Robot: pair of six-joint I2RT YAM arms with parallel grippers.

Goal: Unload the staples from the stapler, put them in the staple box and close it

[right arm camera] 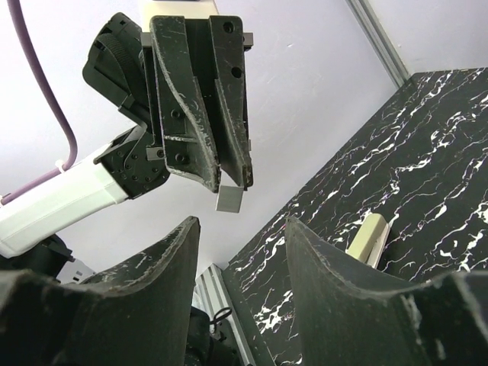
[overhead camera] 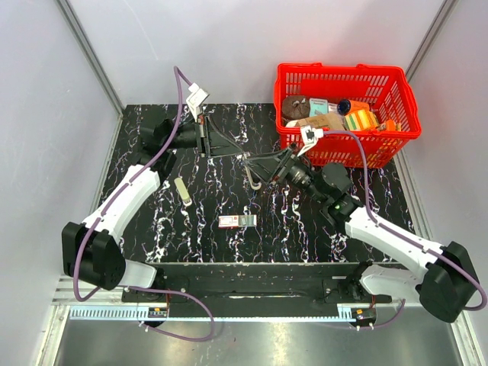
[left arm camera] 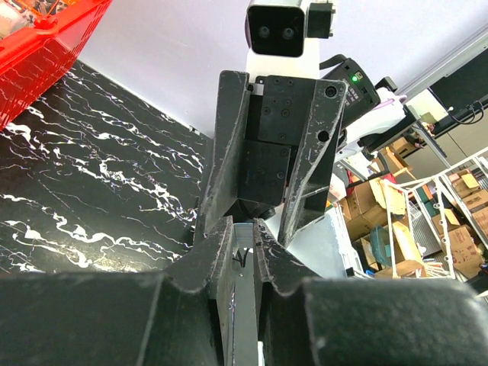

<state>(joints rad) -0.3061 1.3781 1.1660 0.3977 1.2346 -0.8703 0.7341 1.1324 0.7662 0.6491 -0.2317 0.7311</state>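
Note:
My left gripper [overhead camera: 238, 152] hangs above the middle back of the table, shut on a thin silver metal strip [left arm camera: 245, 263] that sticks out past its fingertips. In the right wrist view the strip's end [right arm camera: 229, 199] shows just below the left gripper's fingertips. My right gripper [overhead camera: 263, 169] faces the left one tip to tip. It is open, a short gap away, with nothing between its fingers [right arm camera: 242, 229]. A cream stapler body [overhead camera: 181, 189] lies flat on the table to the left. A small red and silver piece [overhead camera: 236, 221] lies nearer the front.
A red basket [overhead camera: 396, 91] full of assorted items stands at the back right corner, just behind the right arm. The table is black marble-patterned [overhead camera: 152, 221], with grey walls on three sides.

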